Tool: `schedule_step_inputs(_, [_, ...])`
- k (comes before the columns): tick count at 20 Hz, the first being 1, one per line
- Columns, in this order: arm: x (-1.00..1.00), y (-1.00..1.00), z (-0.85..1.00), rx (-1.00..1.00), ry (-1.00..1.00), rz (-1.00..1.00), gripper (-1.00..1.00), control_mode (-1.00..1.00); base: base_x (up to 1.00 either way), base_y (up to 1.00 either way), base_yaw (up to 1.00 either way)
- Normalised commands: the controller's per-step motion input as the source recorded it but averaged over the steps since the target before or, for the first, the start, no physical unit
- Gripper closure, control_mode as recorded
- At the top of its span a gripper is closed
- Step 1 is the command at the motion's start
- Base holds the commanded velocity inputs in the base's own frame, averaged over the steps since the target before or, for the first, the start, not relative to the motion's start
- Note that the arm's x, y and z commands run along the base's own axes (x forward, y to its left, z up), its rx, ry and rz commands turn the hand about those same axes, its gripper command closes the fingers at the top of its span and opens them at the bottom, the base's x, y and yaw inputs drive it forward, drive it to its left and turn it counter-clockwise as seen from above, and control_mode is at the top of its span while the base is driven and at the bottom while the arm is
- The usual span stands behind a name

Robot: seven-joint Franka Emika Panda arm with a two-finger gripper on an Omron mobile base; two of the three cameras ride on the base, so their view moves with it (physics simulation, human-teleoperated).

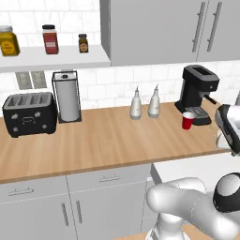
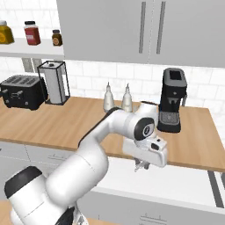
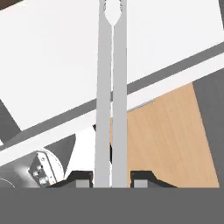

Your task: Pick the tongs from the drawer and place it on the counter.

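The tongs (image 3: pixel 110 87), a long pale silvery pair of blades, run straight up the hand view from between my fingertips. My gripper (image 3: pixel 111 179) is shut on the tongs near one end. In the right base view the gripper (image 2: pixel 141 165) hangs just above the open drawer (image 2: pixel 176 186), below the counter's front edge. The drawer's white interior (image 3: pixel 52 65) lies behind the tongs. The wooden counter (image 1: pixel 108 140) stretches across the scene, and the drawer (image 1: pixel 187 166) stands pulled out below its right part.
On the counter stand a black toaster (image 1: pixel 30 114), a paper towel holder (image 1: pixel 67 96), two white bottles (image 1: pixel 144 103), a red cup (image 1: pixel 188 120) and a black coffee machine (image 1: pixel 198 93). Grey cabinets hang above. A shelf (image 1: pixel 51 57) holds spice jars.
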Motion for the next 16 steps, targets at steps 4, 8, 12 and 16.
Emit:
schedule_step_inputs(4, [0.33,0.44,0.31,-0.01,-0.47,0.20,1.00,-1.00,0.00,0.00,0.00])
schedule_step_inputs(8, [0.43,0.06,0.22,0.00,-0.17,0.41,1.00,-1.00,0.00,0.00,0.00])
schedule_step_inputs(12, [0.77,0.11,0.15,0.00,0.00,0.54,1.00,-1.00,0.00,0.00,0.00])
schedule_step_inputs(16, [0.60,0.39,0.00,0.00,0.00,0.47,1.00,-1.00,0.00,0.00,0.00])
